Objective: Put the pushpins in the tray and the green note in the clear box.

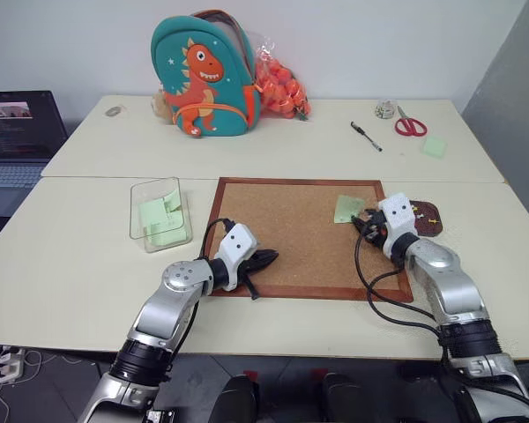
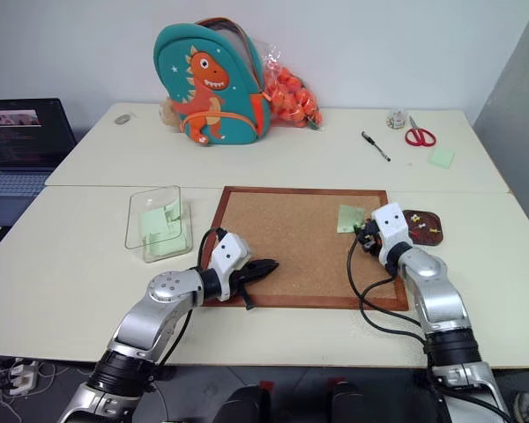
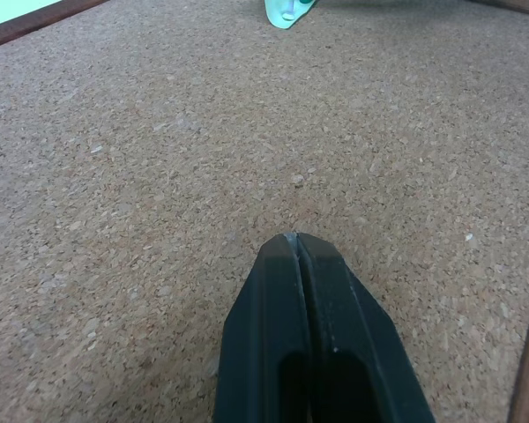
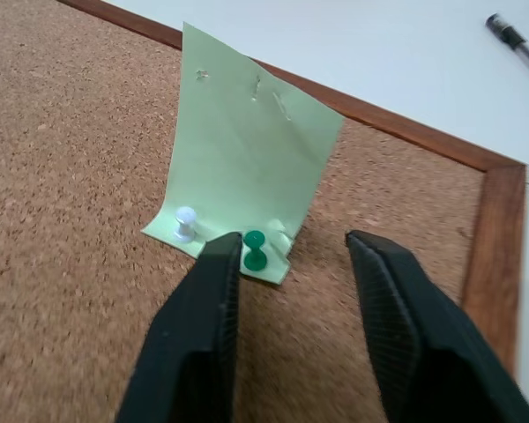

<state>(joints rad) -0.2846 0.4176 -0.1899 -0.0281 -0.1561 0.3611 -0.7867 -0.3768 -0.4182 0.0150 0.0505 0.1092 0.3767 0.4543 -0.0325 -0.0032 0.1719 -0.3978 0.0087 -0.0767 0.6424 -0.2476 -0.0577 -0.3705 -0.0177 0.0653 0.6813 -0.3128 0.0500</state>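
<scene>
Across the pale cream table [image 1: 79, 256] lies a large wood-framed brown corkboard [image 1: 291, 238], flat in the middle. Just beside its left edge stands a small clear plastic box [image 1: 159, 214] with rounded corners, holding pale green paper. Touching the board's right edge sits a small glossy dark brown tray [image 1: 426, 218] with a few tiny coloured pushpins [image 1: 420, 216] in it. Near the board's upper right corner a pale green square note [image 4: 247, 159] curls upward, pinned along its lower edge by a white pushpin [image 4: 185, 223] and a green pushpin [image 4: 254, 249]. Over the board's lower left, the left gripper [image 1: 266, 260] has its jaws pressed together. At the note, the right gripper [image 4: 291, 256] has its jaws spread, one finger beside the green pushpin.
</scene>
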